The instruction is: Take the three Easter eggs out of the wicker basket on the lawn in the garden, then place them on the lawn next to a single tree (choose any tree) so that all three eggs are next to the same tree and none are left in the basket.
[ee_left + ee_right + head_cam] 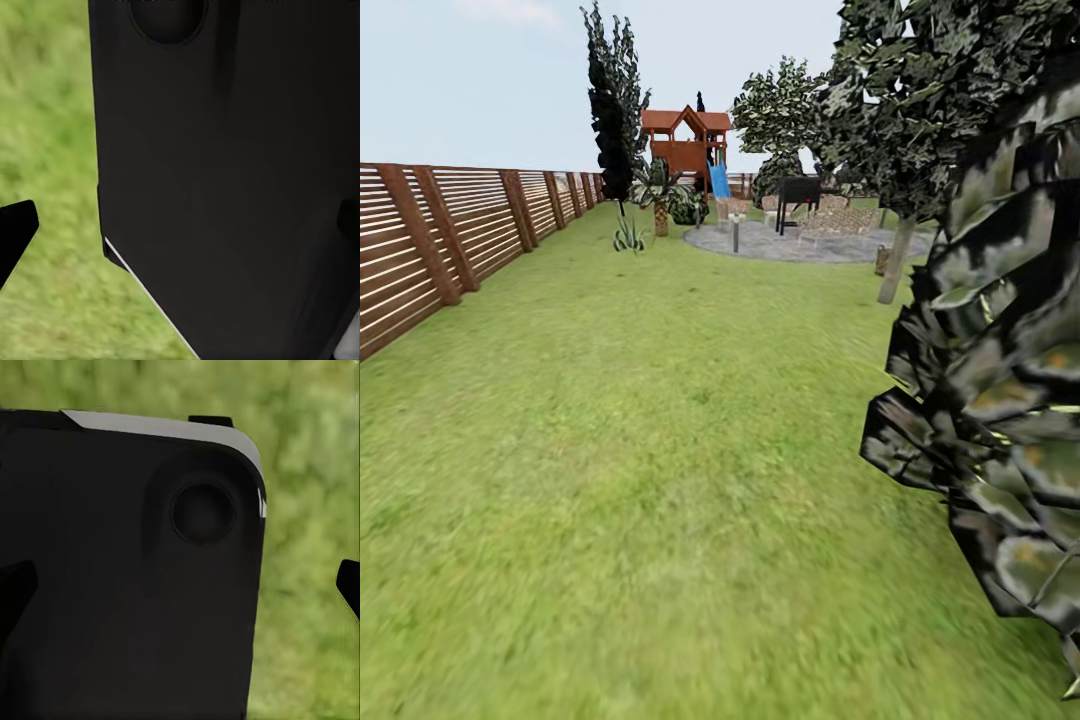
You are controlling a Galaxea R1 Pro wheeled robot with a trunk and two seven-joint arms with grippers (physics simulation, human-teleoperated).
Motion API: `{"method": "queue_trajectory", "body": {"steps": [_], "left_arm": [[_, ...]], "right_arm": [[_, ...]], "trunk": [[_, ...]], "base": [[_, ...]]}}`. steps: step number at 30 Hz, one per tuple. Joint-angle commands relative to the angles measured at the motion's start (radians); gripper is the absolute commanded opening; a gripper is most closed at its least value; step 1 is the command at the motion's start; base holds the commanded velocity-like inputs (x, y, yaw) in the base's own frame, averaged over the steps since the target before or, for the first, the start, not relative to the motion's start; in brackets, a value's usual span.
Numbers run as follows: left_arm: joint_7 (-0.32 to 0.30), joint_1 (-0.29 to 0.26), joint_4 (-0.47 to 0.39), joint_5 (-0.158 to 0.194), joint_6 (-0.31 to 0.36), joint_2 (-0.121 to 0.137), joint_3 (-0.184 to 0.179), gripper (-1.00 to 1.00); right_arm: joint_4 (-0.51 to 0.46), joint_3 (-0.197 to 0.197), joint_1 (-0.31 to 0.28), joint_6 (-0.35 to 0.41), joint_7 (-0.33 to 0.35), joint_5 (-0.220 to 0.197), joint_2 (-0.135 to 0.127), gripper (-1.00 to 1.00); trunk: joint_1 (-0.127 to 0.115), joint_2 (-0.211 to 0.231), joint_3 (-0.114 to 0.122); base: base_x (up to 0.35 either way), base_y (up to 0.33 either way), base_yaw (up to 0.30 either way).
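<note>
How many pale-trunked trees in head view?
1 with a visible trunk: the tree at right, on the lawn beside the paved patio. Near foliage may hide others.

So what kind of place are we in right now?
A fenced back garden, by the look of it: lawn, slatted wooden fence along the left, and a playhouse with slide beyond a paved patio.

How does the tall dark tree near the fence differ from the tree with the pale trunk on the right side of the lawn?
The tall dark tree is narrow and nearly black; the tree with the pale trunk has a wide crown mottled green-white. The dark tree stands farther away, near the wooden fence; the pale-trunked one is nearer, beside the paved area. Both rise from the lawn.
</note>
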Motion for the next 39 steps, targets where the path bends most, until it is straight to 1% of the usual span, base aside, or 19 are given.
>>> {"method": "queue_trajectory", "body": {"steps": [1,21,27,39], "left_arm": [[0.0,0.0,-0.002,0.001,-0.001,0.0,0.004,1.0],[0.001,0.001,-0.001,0.001,0.0,0.0,0.004,1.0],[0.0,0.001,-0.001,0.001,-0.001,0.0,0.004,1.0],[0.0,0.001,-0.002,0.001,-0.001,0.0,0.004,1.0]], "right_arm": [[0.001,0.003,-0.001,-0.003,0.001,0.001,0.0,1.0],[0.001,0.0,-0.001,-0.003,0.001,-0.005,0.001,1.0],[0.001,0.001,-0.001,-0.003,0.001,-0.004,0.001,1.0],[0.001,0.001,-0.001,-0.003,0.001,-0.004,0.002,1.0]], "trunk": [[0.001,0.0,-0.001],[0.001,0.0,-0.001],[0.001,0.0,-0.001],[0.001,0.0,-0.001]], "base": [[0.328,0.094,0.0],[0.328,0.094,-0.012],[0.327,0.113,-0.161],[0.326,0.138,-0.275]]}}
